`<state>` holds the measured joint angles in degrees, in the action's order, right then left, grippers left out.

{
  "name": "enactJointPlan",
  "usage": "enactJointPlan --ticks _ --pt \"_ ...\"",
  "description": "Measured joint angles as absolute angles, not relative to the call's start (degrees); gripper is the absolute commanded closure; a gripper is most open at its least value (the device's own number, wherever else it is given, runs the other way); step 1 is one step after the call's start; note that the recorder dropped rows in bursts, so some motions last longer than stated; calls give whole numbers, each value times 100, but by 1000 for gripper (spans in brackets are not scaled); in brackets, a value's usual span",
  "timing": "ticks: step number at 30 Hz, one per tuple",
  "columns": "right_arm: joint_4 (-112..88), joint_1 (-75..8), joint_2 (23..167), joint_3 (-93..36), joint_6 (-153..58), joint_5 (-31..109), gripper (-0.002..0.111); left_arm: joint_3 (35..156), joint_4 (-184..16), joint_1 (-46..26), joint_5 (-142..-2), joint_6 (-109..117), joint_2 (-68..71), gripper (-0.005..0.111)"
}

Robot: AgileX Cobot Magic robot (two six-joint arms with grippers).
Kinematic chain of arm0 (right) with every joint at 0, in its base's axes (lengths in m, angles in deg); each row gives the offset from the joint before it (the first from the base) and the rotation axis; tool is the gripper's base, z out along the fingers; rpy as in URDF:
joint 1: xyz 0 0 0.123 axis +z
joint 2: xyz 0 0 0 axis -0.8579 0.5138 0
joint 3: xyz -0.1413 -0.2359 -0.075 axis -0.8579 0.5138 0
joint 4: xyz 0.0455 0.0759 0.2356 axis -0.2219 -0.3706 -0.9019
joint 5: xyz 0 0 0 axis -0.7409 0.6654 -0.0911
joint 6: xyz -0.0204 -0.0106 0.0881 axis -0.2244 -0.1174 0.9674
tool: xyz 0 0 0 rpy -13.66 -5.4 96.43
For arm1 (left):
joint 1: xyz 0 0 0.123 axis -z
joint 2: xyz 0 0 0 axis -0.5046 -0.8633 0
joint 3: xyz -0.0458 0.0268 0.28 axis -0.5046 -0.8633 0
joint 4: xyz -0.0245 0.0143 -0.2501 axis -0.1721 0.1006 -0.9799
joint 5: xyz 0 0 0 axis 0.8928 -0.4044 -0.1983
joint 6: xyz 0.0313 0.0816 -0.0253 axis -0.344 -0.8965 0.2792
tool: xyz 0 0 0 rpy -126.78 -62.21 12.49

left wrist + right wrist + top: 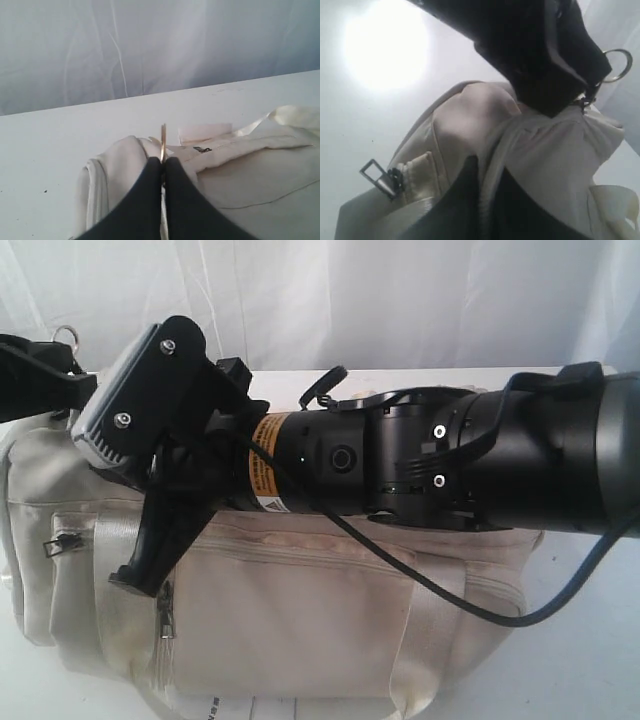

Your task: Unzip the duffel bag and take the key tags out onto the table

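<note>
The cream duffel bag [330, 620] lies on the white table [590, 640]. My left gripper [163, 159] is shut on a metal ring [163, 140] at the bag's end [120, 165]; the ring [618, 65] also shows beside that gripper in the right wrist view. My right arm reaches across over the bag. Its gripper [490, 172] is shut on a fold of the cream fabric on top of the bag [470, 120], one finger on each side. From outside, its fingers [138, 578] point down at the bag's left part. The key tags are out of view.
A white curtain [150, 45] hangs behind the table [50, 145]. A rectangular metal buckle [377, 177] sits on a strap at the bag's end. A small pocket zip pull [60, 540] hangs on the bag's side. The right arm's black cable [480, 615] loops over the bag.
</note>
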<state>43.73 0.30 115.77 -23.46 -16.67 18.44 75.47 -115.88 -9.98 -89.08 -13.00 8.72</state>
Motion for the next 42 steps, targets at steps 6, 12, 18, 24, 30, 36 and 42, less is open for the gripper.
enactJointPlan --ticks 6,12,18,24,30,36,42 --pt "4490 20 11577 -2346 -1667 1841 108 8379 -10566 -1104 -8710 -374 -2 107" --pt "4602 -2 11577 -2350 -1610 1841 108 9338 -10422 -1168 -8649 -271 -1129 107" --pt "4611 -13 11577 -2350 -1575 1853 108 9873 -10422 -1444 -8544 -179 -1752 107" --pt "4611 -13 11577 -2350 -1570 1885 108 10021 -10418 -1527 -8400 -155 -1862 105" --pt "4709 1 11577 -2359 -1561 1765 108 10079 -10409 -1577 -8664 -140 -1862 62" --pt "4820 39 11577 -2349 -1561 1685 108 10146 -10409 -1649 -8646 569 -1539 52" --pt "4830 39 11577 -2349 -1531 1712 108 10146 -10305 -1649 -7468 594 -535 54"
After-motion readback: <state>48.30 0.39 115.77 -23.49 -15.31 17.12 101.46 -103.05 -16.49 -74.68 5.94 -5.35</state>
